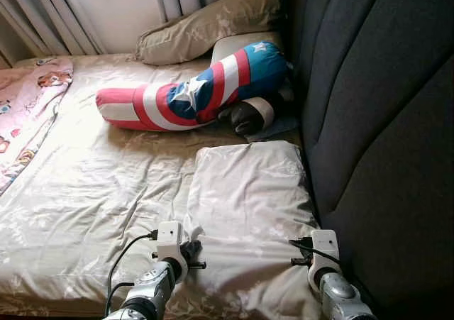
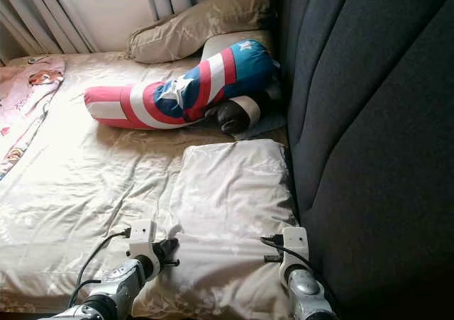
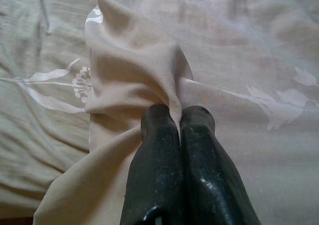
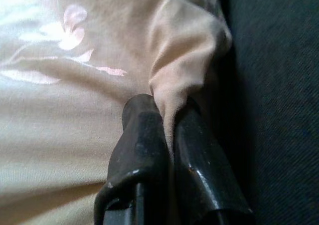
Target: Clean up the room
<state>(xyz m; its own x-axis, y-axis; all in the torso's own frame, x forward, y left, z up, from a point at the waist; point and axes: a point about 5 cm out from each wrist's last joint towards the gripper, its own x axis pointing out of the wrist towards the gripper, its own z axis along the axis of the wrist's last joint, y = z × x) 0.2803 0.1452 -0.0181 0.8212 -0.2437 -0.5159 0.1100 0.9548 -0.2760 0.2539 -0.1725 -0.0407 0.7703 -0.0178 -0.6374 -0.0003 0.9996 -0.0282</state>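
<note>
Pale beige floral-print pillow [image 1: 248, 192], near corners pinched in left gripper [image 3: 178, 130] and right gripper [image 4: 167, 115] fingers.

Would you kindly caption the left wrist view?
Left pincer shut on a fold of the beige pillowcase.

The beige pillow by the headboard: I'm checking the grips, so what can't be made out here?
- Beige satin pillow: near edge covered by both wrists, eye views.
- Left gripper, right gripper: pinched fabric hides the pads' inner faces, wrist views.
- Brown round cushion: partly behind the star-and-stripe bolster.
</note>
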